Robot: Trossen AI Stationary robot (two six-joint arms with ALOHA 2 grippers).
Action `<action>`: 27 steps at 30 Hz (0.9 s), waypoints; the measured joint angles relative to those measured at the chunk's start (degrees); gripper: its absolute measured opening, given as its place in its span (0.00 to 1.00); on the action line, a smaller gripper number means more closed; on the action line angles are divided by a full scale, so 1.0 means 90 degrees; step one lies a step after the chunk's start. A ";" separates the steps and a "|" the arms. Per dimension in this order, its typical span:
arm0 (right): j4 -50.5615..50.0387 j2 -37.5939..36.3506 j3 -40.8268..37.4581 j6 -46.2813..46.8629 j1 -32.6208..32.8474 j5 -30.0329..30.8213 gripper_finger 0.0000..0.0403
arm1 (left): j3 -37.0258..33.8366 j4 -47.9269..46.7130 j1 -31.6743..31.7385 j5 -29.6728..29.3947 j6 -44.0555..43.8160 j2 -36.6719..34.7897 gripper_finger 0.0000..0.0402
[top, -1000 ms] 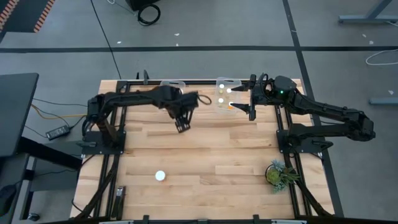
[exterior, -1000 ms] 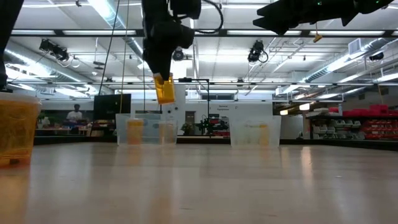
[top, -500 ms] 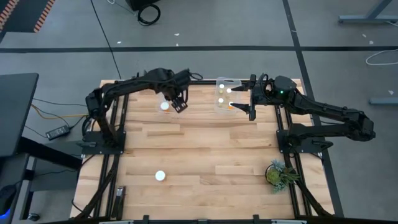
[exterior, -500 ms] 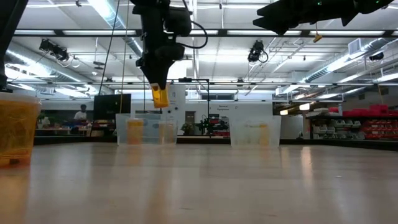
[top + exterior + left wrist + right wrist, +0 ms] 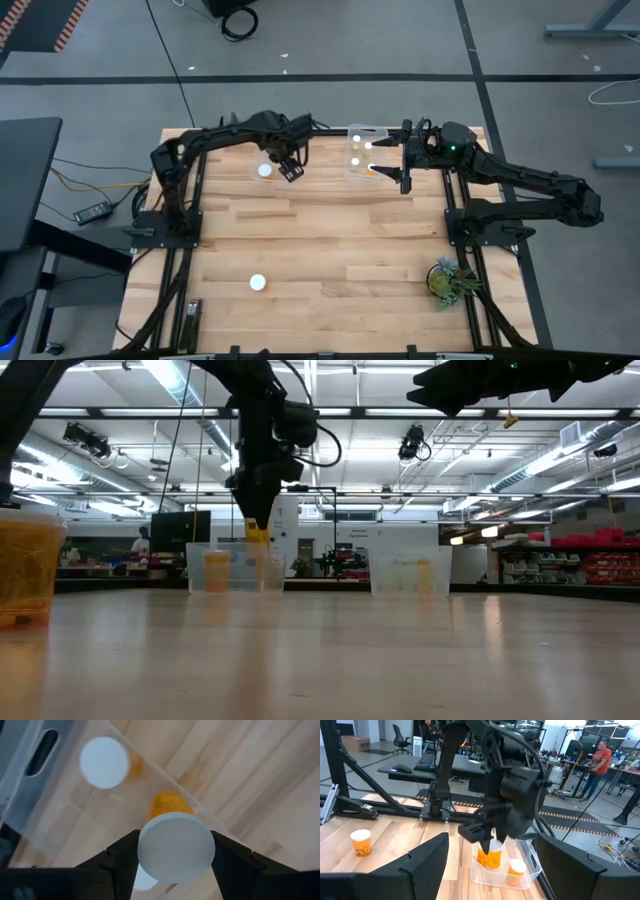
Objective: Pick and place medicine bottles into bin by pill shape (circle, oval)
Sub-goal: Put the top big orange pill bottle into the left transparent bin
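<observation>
My left gripper (image 5: 290,168) is shut on an amber medicine bottle (image 5: 257,535) with a white cap (image 5: 175,847). It holds the bottle over the clear left bin (image 5: 272,150) at the table's far side, the bottle's lower end about level with the bin's rim. Another bottle (image 5: 104,762) stands in that bin. My right gripper (image 5: 402,160) is open and empty, raised beside the clear right bin (image 5: 365,150), which holds bottles (image 5: 355,160). One bottle (image 5: 258,283) stands on the table near the front, close to the low camera (image 5: 25,575). My left gripper pinches the bottle's round white cap (image 5: 150,855) between its two fingers (image 5: 120,862), one on each side of the cap. The fingers come from above, pointing down. The bottle hangs upright below them, clear of the table, its amber body (image 5: 489,857) in the bin's mouth.
The two clear bins stand side by side at the far edge. A small green plant (image 5: 447,280) sits at the near right. The wide wooden tabletop (image 5: 340,250) lies between the bins and the front edge. People show in the room beyond.
My left gripper has carried the bottle toward the table's far edge, from over the open table to over the left bin, and then down toward the bin's rim. The bottle has stayed upright in the hold.
</observation>
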 joint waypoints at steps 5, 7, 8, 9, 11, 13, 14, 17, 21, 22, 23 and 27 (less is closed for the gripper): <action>-0.0005 -0.0001 0.0000 -0.0001 0.0001 0.0001 0.76 | 0.0000 0.0049 0.0009 0.0096 0.0017 0.0296 0.56; -0.0005 0.0000 0.0000 0.0000 0.0002 0.0002 0.76 | 0.0000 -0.0017 0.0027 0.0103 -0.0007 0.0393 0.57; -0.0005 0.0000 0.0000 -0.0002 0.0001 0.0002 0.76 | 0.0000 -0.0037 0.0028 0.0100 -0.0013 0.0447 0.57; -0.0005 0.0000 0.0000 -0.0002 0.0000 0.0000 0.76 | 0.0000 -0.0060 0.0040 0.0105 -0.0012 0.0495 0.57; -0.0005 0.0000 0.0000 -0.0002 0.0002 0.0000 0.76 | 0.0000 -0.0073 0.0051 0.0113 -0.0013 0.0608 0.56; -0.0005 0.0000 0.0000 -0.0002 0.0002 0.0001 0.76 | 0.0000 -0.0082 0.0054 0.0113 -0.0009 0.0671 0.56; -0.0005 -0.0001 0.0000 -0.0002 0.0002 0.0000 0.76 | 0.0000 -0.0072 0.0056 0.0111 -0.0002 0.0678 0.56; -0.0005 -0.0002 0.0000 -0.0002 0.0000 0.0002 0.76 | 0.0000 -0.0032 0.0056 0.0108 0.0021 0.0678 0.57; -0.0005 -0.0002 0.0000 -0.0002 0.0001 0.0001 0.76 | 0.0000 -0.0064 0.0061 0.0110 -0.0008 0.0678 0.59; -0.0005 -0.0002 0.0000 -0.0002 0.0002 0.0001 0.76 | 0.0000 -0.0058 0.0064 0.0110 -0.0013 0.0678 0.59; -0.0005 0.0000 0.0000 -0.0002 0.0002 0.0001 0.76 | 0.0000 -0.0058 0.0057 0.0110 -0.0013 0.0678 0.59; -0.0005 0.0000 0.0000 -0.0001 0.0002 0.0001 0.76 | 0.0000 -0.0062 0.0053 0.0108 -0.0023 0.0678 0.58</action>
